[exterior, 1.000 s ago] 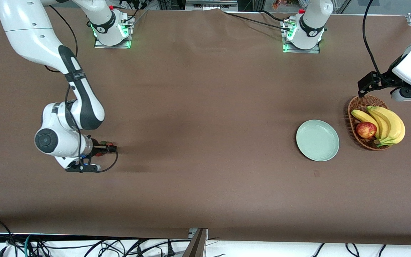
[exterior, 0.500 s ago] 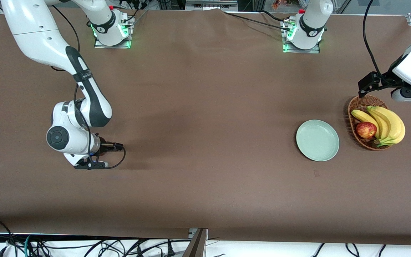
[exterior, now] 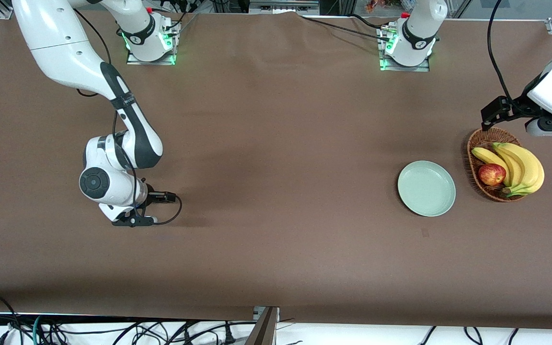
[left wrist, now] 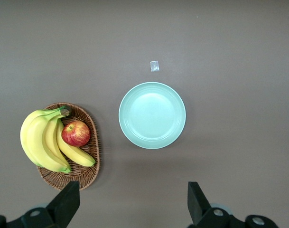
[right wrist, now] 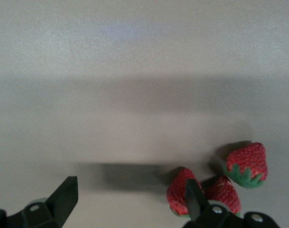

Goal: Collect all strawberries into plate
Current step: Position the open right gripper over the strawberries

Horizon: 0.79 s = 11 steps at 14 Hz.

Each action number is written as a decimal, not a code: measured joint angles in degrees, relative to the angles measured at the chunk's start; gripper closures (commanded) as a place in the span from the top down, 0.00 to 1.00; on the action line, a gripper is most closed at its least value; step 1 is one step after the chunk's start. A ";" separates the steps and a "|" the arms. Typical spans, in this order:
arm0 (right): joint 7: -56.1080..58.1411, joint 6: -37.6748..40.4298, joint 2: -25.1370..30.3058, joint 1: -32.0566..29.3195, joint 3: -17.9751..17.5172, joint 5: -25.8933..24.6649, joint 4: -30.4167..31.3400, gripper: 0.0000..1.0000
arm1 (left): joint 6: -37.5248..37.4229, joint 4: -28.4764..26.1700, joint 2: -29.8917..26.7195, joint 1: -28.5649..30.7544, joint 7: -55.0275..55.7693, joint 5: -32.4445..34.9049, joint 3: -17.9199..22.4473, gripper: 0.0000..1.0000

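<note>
Three strawberries show only in the right wrist view: one [right wrist: 246, 163] lies apart and two [right wrist: 224, 192] [right wrist: 177, 192] lie close together. In the front view the right arm hides them. My right gripper [right wrist: 130, 202] [exterior: 132, 218] is open and empty, low over the table at the right arm's end. One of its fingers [right wrist: 194, 197] stands in front of a strawberry. The pale mint-green plate [exterior: 427, 188] [left wrist: 152, 115] lies empty toward the left arm's end. My left gripper [left wrist: 132, 204] [exterior: 549, 128] is open and empty, waiting high beside the basket.
A brown wicker basket [exterior: 477, 143] [left wrist: 87, 166] beside the plate holds bananas [exterior: 520, 165] [left wrist: 40, 140] and a red-yellow apple [exterior: 491, 174] [left wrist: 76, 133]. A small pale scrap [left wrist: 154, 66] lies on the brown table [exterior: 276, 158] near the plate.
My right arm has moved toward the left arm's end of the table. The strawberries that showed beside its wrist one second ago are now covered by it. The left arm has not moved.
</note>
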State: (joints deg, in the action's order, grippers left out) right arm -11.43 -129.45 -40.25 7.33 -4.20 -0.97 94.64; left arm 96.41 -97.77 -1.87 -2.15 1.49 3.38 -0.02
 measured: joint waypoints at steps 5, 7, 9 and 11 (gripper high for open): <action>1.13 -0.35 0.02 0.23 0.28 -0.07 -0.01 1.00 | -0.02 0.00 0.00 0.00 0.00 0.00 0.01 1.00; 2.43 -0.34 0.10 -0.09 0.54 -0.08 -0.04 1.00 | -0.07 0.00 0.00 0.00 0.00 0.00 0.01 1.00; 3.25 -0.12 0.16 -0.40 0.66 -0.08 -0.09 1.00 | -0.23 0.00 0.01 0.00 0.00 0.00 0.01 1.00; 3.60 0.39 0.25 -0.45 0.88 -0.08 -0.10 1.00 | -0.38 0.00 0.01 0.00 0.00 0.00 0.01 1.00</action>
State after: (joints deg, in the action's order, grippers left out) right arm -7.82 -129.07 -40.01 6.88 -3.32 -1.05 94.54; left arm 96.03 -97.76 -1.86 -2.15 1.49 3.38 0.00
